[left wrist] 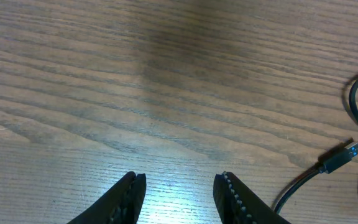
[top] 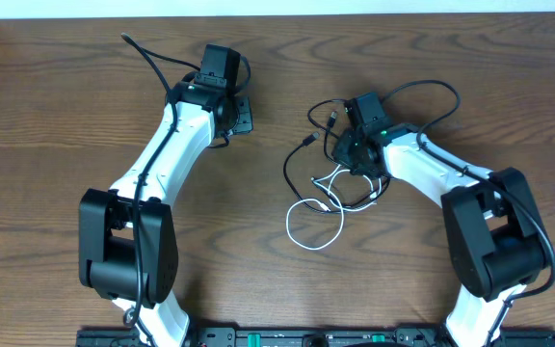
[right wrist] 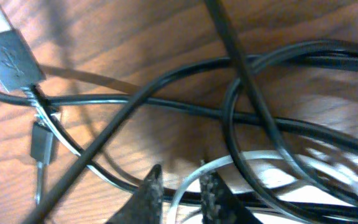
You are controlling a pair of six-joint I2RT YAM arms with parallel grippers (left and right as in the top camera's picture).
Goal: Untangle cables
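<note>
Cables [right wrist: 166,102] tangled, one white, at least two black, left tool [left wrist: 179,186] wide, empty, right tool [right wrist: 180,186] narrow

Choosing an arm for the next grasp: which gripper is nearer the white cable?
Right. The right gripper sits over the cable pile, fingertips beside the white cable. The left gripper is off to the side over the table.

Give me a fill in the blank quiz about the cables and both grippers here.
1. The cable loop lying nearest the robot's base is ___.
2. The left gripper hovers over bare table with its jaws ___.
3. Under the right gripper, most of the crossed cables are ___.
Missing words: white; open; black.
</note>
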